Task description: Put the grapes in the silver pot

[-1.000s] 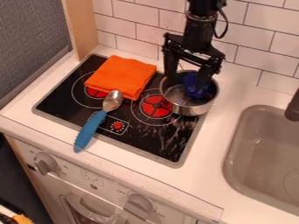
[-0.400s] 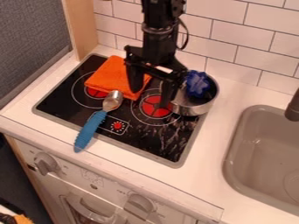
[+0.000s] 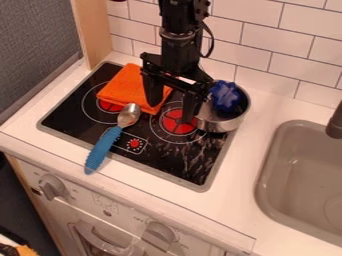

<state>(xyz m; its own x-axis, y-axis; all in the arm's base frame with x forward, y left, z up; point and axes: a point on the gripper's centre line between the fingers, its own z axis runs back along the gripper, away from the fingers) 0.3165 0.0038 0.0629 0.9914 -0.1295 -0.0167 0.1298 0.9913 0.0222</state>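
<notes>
Left: spoon [image 3: 103, 149] angled over the stove's front edge, blue handle outward. Cloth [image 3: 127, 87] folded behind it; gripper [image 3: 174, 111] over the stove at the cloth's right side, fingers spread, nothing between them.

Right of that: grapes [image 3: 226, 96] in the pot [image 3: 224, 123], lumpy, deep blue, up near the rim. Task looks done. Probably toy plastic or rubber: light, firm with slight give, hard to bruise. Bumps should offer purchase, though a shiny skin may slip. If regrasped, best from straight above, fingers astride the bunch's middle; one outer bump alone would likely let it roll. Pot wall smooth, probably thin metal, apt to skid if nudged. One finger overlaps its left side; contact, cannot tell.
</notes>
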